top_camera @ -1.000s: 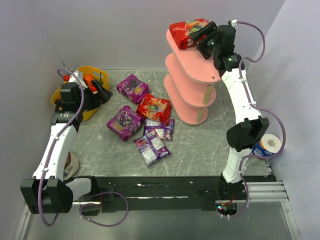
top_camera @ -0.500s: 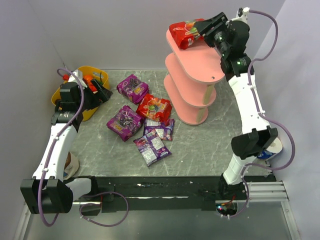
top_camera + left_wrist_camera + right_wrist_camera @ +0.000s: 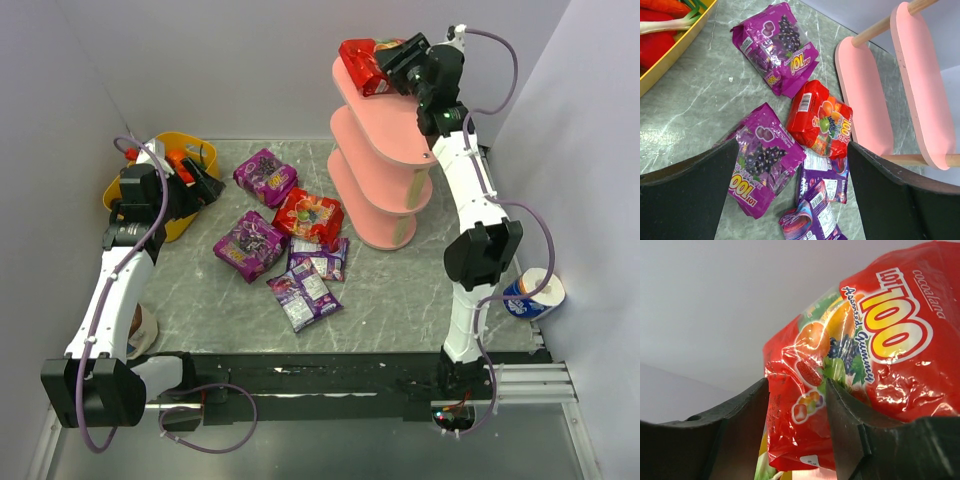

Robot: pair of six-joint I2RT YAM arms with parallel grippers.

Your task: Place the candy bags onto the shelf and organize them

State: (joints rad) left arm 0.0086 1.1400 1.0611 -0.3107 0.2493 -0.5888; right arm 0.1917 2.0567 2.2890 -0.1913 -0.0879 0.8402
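My right gripper [image 3: 393, 60] is part open against a red candy bag [image 3: 361, 65] at the far end of the pink shelf's [image 3: 392, 132] top tier. In the right wrist view the bag [image 3: 865, 365] lies beyond my fingertips [image 3: 742, 420]. A second red bag [image 3: 310, 214] lies on the table by the shelf's foot, with purple bags [image 3: 265, 176] [image 3: 250, 244] and smaller purple ones [image 3: 320, 257] [image 3: 303, 296] around it. My left gripper [image 3: 208, 183] is open and empty beside the basket. Its wrist view shows the red bag [image 3: 821, 118], purple bags [image 3: 776, 47] [image 3: 760, 157] and shelf [image 3: 865, 100].
A yellow basket [image 3: 198, 150] with toy vegetables stands at the back left; it also shows in the left wrist view [image 3: 670, 57]. A blue and white roll [image 3: 533, 293] stands by the right wall. A cup [image 3: 143, 326] stands at the near left. Walls close in on three sides.
My right gripper has moved up to the red bag, which now stands more on edge. The left arm has not moved.
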